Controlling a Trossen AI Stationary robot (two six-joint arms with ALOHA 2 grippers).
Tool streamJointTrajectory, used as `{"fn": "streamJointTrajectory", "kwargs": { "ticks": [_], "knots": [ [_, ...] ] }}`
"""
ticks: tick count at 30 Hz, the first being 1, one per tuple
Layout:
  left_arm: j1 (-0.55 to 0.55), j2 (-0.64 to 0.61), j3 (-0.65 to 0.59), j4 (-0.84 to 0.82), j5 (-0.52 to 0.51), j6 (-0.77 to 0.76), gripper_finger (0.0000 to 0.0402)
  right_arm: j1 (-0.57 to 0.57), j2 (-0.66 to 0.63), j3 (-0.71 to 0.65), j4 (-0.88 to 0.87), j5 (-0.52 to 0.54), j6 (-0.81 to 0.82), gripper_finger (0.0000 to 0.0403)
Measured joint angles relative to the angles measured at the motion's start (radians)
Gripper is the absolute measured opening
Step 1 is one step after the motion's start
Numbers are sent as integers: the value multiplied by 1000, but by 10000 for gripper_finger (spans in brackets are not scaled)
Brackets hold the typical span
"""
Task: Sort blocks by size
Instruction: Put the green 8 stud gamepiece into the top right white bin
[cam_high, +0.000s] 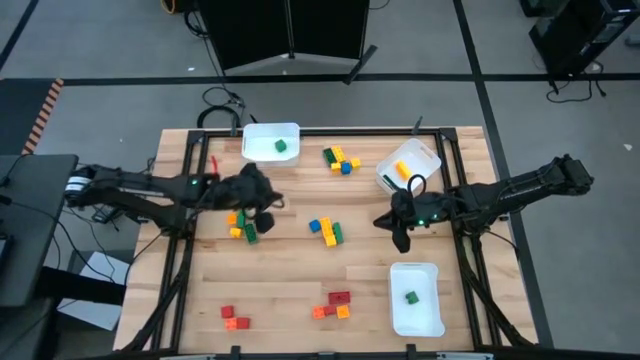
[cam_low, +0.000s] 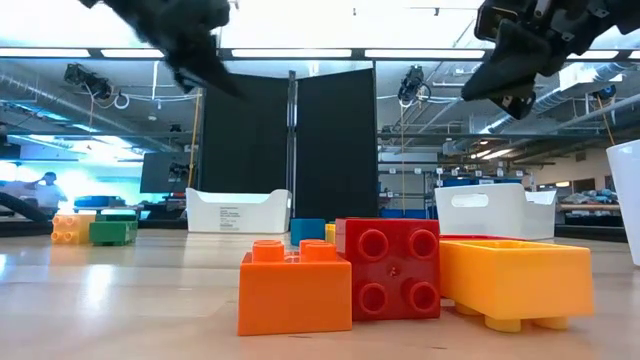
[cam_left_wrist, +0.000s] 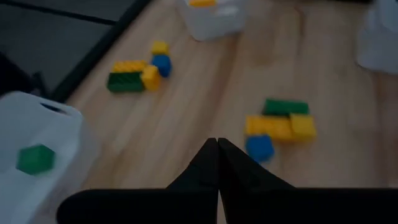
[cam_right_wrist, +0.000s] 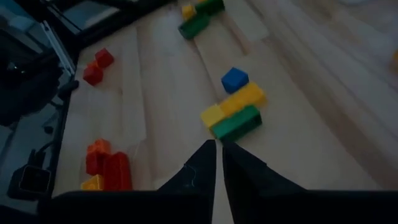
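Right up against the low camera sits a chunky orange plastic brick (cam_low: 295, 288), touching a red studded plastic brick (cam_low: 389, 269), with a yellow plastic brick (cam_low: 515, 280) lying upside down just to the right. From above, that's the red and orange cluster (cam_high: 334, 304) at the near edge of the wooden slat table (cam_high: 300, 270), with another little red and orange group (cam_high: 233, 317) off to its left.

Going left to right on the overhead shot: the left gripper (cam_high: 266, 216) hangs over a yellow, orange and green pile (cam_high: 242, 226), fingers pressed tight together with nothing in them. Past it at the far edge there's a white plastic bin (cam_high: 262, 136) with a single green cube (cam_high: 281, 147) inside. Middle of the table has a blue, yellow and green bunch (cam_high: 325, 230), and farther back a yellow, green and blue bunch (cam_high: 341, 159). Then a tilted white bin (cam_high: 420, 155) holding a yellow piece (cam_high: 402, 170).

The right gripper (cam_high: 402, 238) hovers just beside that middle bunch, fingers nearly touching with only a thin slit between them, carrying nothing. Below it, a third white bin (cam_high: 428, 315) has one green block (cam_high: 411, 297) in it.
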Motion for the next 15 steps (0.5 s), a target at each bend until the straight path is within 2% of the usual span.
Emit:
{"fn": "streamJointTrajectory", "kwargs": {
  "ticks": [5,10,15],
  "knots": [
    [-36,-55,-80,17,20,6,5,-8,0,0,14,0,-13,23],
    [-35,-38,-99,43,20,-22,5,-8,0,0,13,0,-53,7],
    [-25,-21,-100,49,-26,-20,5,-8,0,2,9,-1,-34,13]
  ]
}}
